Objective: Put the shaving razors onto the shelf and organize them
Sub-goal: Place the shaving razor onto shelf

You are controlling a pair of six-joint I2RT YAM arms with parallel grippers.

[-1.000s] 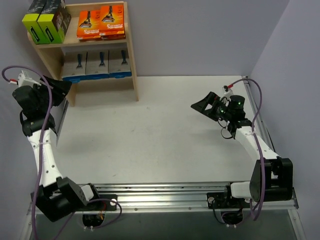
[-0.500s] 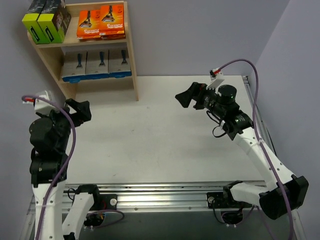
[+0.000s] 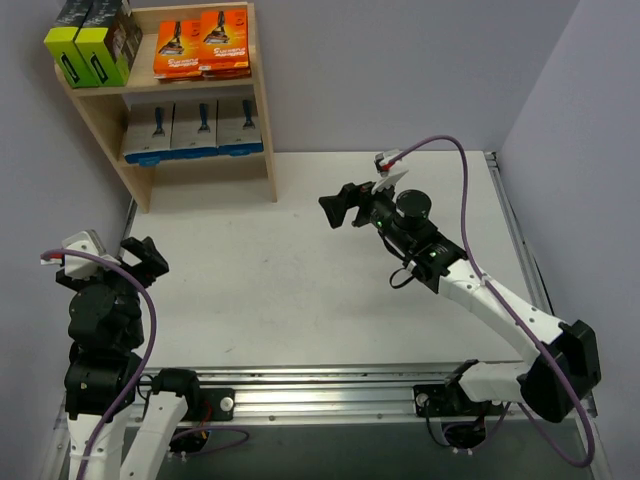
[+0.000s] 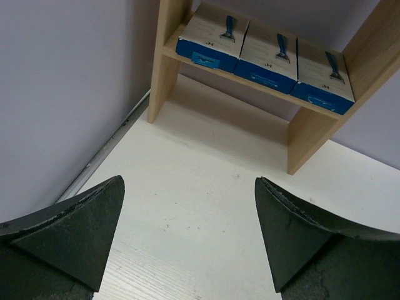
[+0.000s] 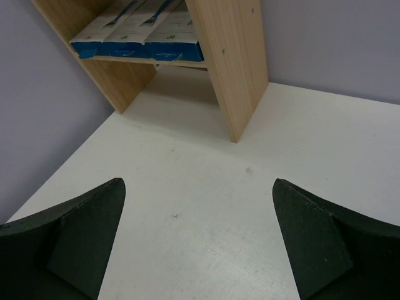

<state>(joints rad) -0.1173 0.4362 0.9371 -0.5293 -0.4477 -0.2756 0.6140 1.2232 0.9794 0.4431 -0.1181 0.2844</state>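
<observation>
While both arms hover above the white table [image 3: 300, 290], every razor pack in view sits on the wooden shelf [image 3: 262, 110], which stands at the table's far left corner. On the upper tier, two black boxes with lime-green sides [image 3: 92, 42] stand side by side at the left end, and two orange packs [image 3: 200, 45] lie side by side on the right half, printed faces up. On the lower tier, three grey-topped boxes with blue fronts, each showing a blue razor, form a row touching one another and fill most of the width between the side panels. The left gripper [image 3: 145, 257] is over the table's left edge, about halfway between the near and far edges, well apart from the shelf. Its jaws are spread wide with nothing between them, and its wrist view looks at the lower tier. The right gripper [image 3: 340, 205] is above the table's middle, slightly toward the far edge. Its jaws are also spread wide and empty, and it faces the shelf's right side panel without touching it.
</observation>
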